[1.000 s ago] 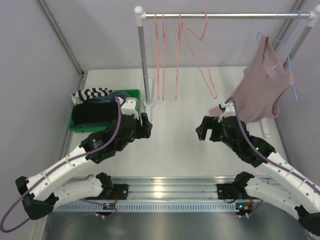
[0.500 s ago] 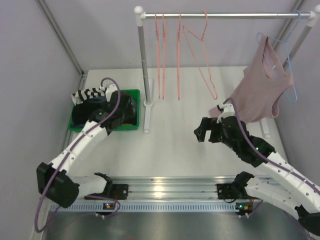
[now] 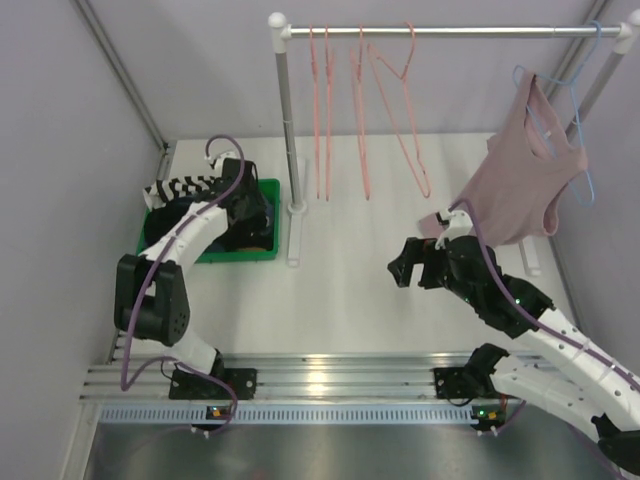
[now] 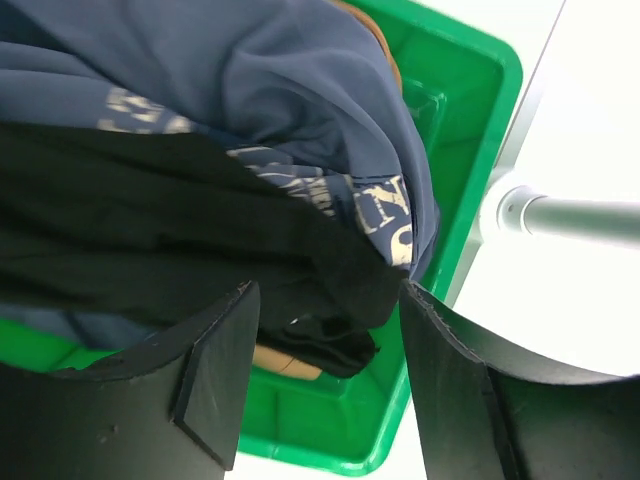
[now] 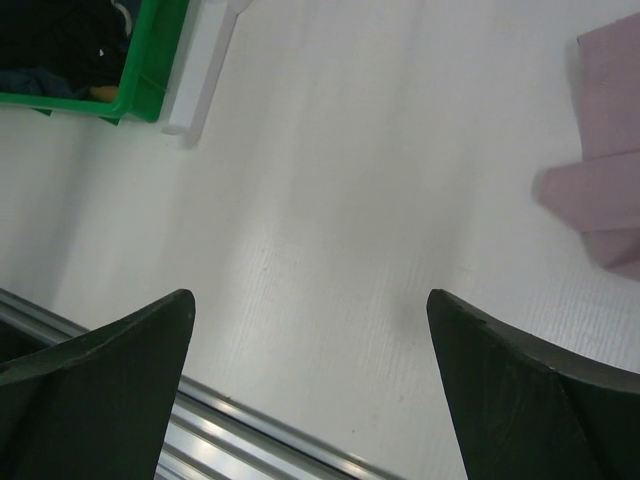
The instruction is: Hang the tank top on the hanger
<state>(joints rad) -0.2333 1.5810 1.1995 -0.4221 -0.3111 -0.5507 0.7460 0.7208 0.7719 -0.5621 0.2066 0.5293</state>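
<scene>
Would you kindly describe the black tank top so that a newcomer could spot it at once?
Find the green bin at the left side of the table, beside the clothes rack's upright pole. In its heap of clothes, the tank top is the plain black fabric lying over the dark blue shirt. Unlike that printed shirt and the striped garment, it is unmarked.

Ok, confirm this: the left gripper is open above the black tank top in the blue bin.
Wrong on colour: the bin is green, as the left wrist view shows. The left gripper is indeed open above the black tank top in it.
</scene>
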